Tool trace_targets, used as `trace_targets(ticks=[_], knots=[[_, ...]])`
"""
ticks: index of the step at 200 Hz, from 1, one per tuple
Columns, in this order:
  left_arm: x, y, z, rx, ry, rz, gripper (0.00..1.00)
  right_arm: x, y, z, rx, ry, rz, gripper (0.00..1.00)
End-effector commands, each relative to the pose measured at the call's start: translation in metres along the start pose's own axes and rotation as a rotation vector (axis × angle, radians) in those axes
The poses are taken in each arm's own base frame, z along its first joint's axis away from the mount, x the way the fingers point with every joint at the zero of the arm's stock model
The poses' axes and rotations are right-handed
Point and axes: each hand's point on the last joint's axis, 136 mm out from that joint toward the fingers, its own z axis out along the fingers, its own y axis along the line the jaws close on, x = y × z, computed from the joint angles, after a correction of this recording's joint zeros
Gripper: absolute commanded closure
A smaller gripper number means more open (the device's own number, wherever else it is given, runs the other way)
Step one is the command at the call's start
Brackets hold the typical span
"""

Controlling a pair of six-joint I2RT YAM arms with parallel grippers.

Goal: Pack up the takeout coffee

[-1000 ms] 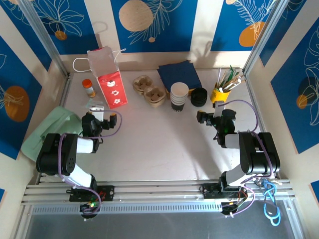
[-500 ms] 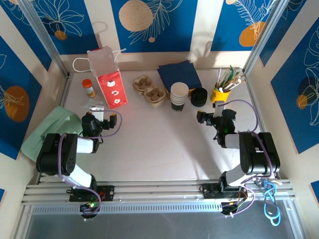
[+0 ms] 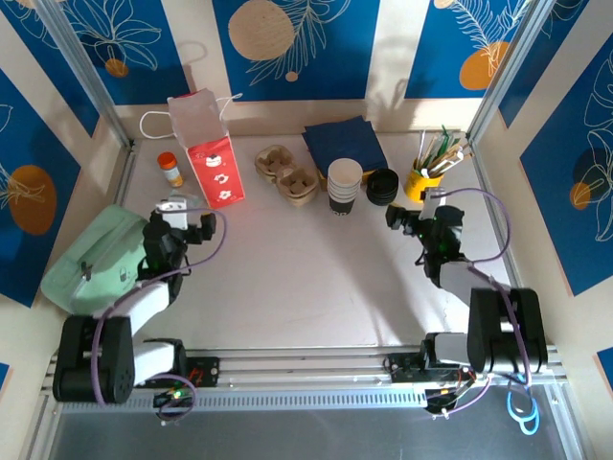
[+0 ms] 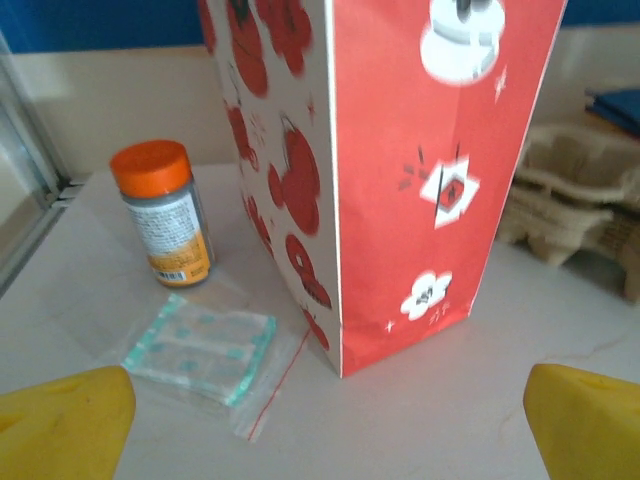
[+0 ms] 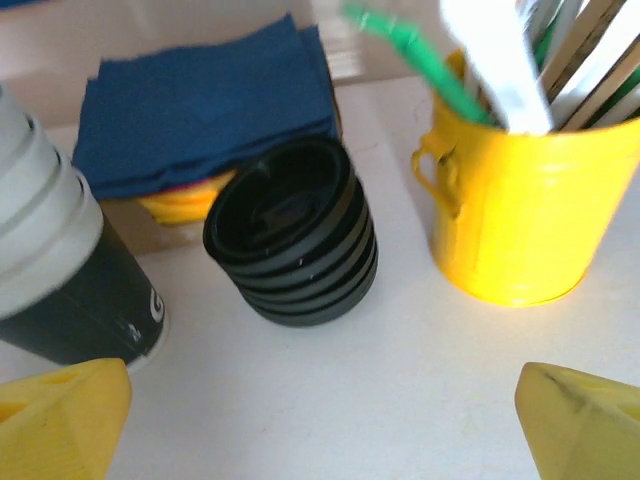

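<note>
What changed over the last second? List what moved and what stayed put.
Both arms rose a little. The left claw moved up, staying near the red bag. The right claw moved up, with little sideways movement. Both are open and hold nothing; nothing was picked up or let go. The red bag, orange-capped bottle, cup stack and yellow holder stayed in place.
</note>
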Motion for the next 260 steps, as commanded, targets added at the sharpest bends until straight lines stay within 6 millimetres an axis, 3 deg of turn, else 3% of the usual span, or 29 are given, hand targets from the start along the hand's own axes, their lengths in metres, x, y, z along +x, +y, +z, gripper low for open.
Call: trace_targets(ticks=[1,38,50,82,93,116,154,198,219,260], knots=[[-0.008,0.010,-0.014,-0.075,0.099,-0.124,0.01,-0.009,-0.009,-0.016,0.076,0.077,0.156,0.01],[-0.021,0.016,-0.046,-0.167,0.277,-0.390,0.01,-0.027,0.000,-0.053,0.125,0.244,0.489,0.01],[-0.026,0.015,-0.058,-0.178,0.316,-0.456,0.01,-0.034,0.014,-0.064,0.091,0.310,0.564,0.01],[-0.050,-0.031,-0.081,0.088,0.301,-0.576,0.01,-0.062,0.072,-0.085,-0.150,0.412,0.558,0.01],[-0.063,-0.054,-0.089,0.230,0.285,-0.636,0.01,-0.069,0.087,-0.090,-0.174,0.458,0.538,0.01],[-0.079,-0.074,-0.107,0.320,0.306,-0.663,0.01,-0.076,0.109,-0.092,-0.134,0.556,0.462,0.00],[-0.091,-0.090,-0.131,0.403,0.350,-0.629,0.01,-0.084,0.136,-0.069,-0.071,0.647,0.361,0.10],[-0.100,-0.099,-0.139,0.473,0.344,-0.579,0.01,-0.088,0.133,-0.027,0.026,0.693,0.341,0.20],[-0.104,-0.104,-0.137,0.504,0.352,-0.596,0.01,-0.081,0.135,-0.006,0.035,0.743,0.327,0.30],[-0.101,-0.107,-0.135,0.520,0.359,-0.602,0.01,-0.069,0.135,0.021,0.079,0.809,0.291,0.41]])
